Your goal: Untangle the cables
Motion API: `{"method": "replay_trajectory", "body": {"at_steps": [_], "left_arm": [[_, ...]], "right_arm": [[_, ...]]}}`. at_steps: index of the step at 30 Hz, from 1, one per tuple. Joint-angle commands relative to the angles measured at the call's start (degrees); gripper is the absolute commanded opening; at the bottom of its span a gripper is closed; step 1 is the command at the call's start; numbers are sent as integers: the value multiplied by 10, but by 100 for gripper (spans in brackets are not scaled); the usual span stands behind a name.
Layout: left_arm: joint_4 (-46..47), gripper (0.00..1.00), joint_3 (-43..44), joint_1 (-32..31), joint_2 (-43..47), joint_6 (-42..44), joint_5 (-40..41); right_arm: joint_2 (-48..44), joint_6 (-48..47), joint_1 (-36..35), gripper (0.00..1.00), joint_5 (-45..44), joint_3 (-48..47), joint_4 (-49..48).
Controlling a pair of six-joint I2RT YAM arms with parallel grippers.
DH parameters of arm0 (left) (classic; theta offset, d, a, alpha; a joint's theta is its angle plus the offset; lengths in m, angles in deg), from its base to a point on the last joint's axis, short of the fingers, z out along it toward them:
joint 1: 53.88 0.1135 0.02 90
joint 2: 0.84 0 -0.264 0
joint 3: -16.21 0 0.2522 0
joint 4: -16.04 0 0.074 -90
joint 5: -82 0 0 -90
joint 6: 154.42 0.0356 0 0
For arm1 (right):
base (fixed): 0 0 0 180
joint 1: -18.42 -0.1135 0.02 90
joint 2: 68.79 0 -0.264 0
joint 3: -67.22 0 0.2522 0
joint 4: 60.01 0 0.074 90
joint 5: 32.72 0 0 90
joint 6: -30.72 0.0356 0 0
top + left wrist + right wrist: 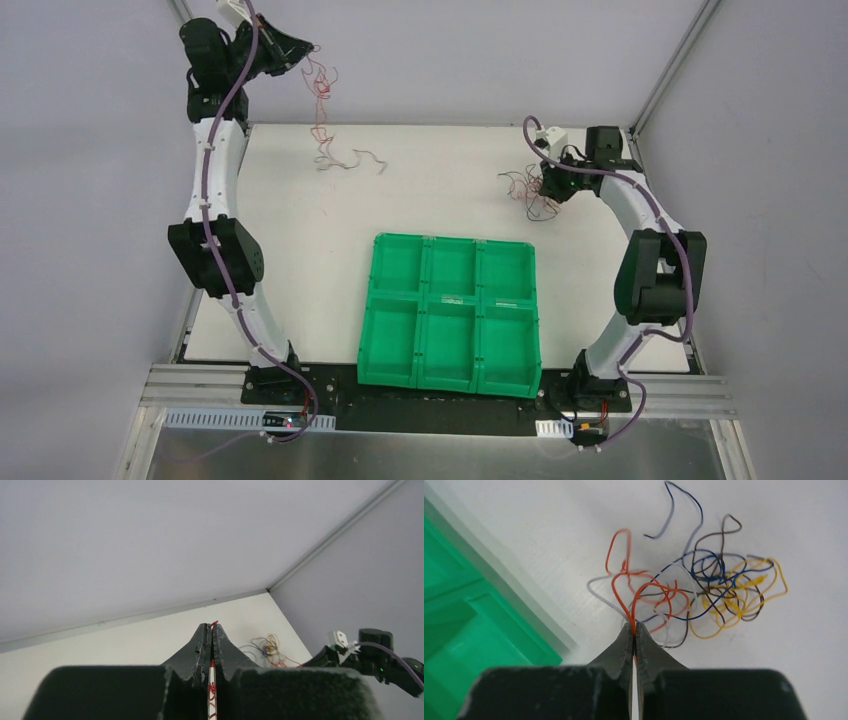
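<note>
Already done: red cable (320,85) lifted away, pinched in left gripper (303,50).
Remaining: tangle (719,590) knotted; right gripper (634,626) pinching its orange strand (616,580).

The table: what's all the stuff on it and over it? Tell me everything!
hanging cables: a few strands, red and whitish, dangling from the left gripper down to the table's far side
cable tangle: one clump, orange, blue, brown, yellow and pale grey, on the table, far right
tray: one, green, six compartments, near middle
table: one, white
left gripper: one, black, raised far left, shut on the hanging cables
right gripper: one, black, shut on an orange strand of the cable tangle
</note>
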Motion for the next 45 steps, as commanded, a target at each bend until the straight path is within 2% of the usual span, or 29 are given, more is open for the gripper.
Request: {"method": "replay_trajectory", "body": {"at_steps": [1,4,7,11,13,16,20,24,27,33,34,35,36,39,40,43,45], "left_arm": [[-30,0,31,36,23,55,66],[-18,0,42,46,9,8,17],[55,0,14,29,13,-65,-65],[93,0,-7,-13,29,-91,-103],[96,0,-3,-32,32,-99,-102],[95,0,12,-62,31,-114,-97],[96,0,23,-110,29,-132,-87],[107,0,29,-160,22,-158,-69],[124,0,30,-187,13,-174,-53],[115,0,42,-222,3,-173,-39],[111,0,42,-224,2,-172,-35],[107,0,42,-226,2,-170,-33],[104,0,43,-226,2,-167,-31],[84,0,50,-221,9,-152,-24],[74,0,54,-215,11,-144,-21],[33,0,76,-186,16,-100,-4],[-5,0,86,-156,25,-55,39]], "right_arm": [[23,-45,17,0,-48,-9,34],[34,-52,29,0,-49,-18,52],[44,-30,18,2,-18,-59,87],[44,43,-12,51,27,-103,76],[38,94,-33,70,41,-120,47],[20,198,-58,87,73,-130,-28],[-1,349,-108,92,98,-125,-185],[2,482,-166,99,93,-104,-415],[22,487,-206,99,78,-86,-527],[92,494,-252,100,51,-117,-616],[101,496,-260,99,46,-124,-627],[108,495,-265,92,38,-130,-637],[113,493,-270,78,22,-131,-645],[113,483,-272,4,-37,-111,-660],[107,469,-270,0,-60,-98,-656],[89,445,-249,0,-60,-65,-611],[72,424,-233,0,-55,-46,-564]]}}
